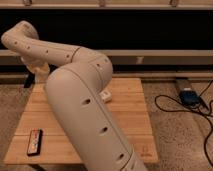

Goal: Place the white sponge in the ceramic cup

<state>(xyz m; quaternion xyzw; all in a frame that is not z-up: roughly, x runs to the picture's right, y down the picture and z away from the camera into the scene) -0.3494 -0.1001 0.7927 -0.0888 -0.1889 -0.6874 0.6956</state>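
Observation:
My arm fills the middle of the view. It runs from the bottom centre up to a joint, left to an elbow [20,36], then down to the gripper [36,74] over the table's far left corner. The white sponge and the ceramic cup do not show; the arm may be hiding them. A white block [106,96] peeks out from behind the arm near the table's middle.
The wooden table [131,120] stands on a speckled floor. A black-and-red device [34,141] lies near the front left edge. A power block [189,96] and dark cables lie on the floor to the right. A dark wall with rails runs behind.

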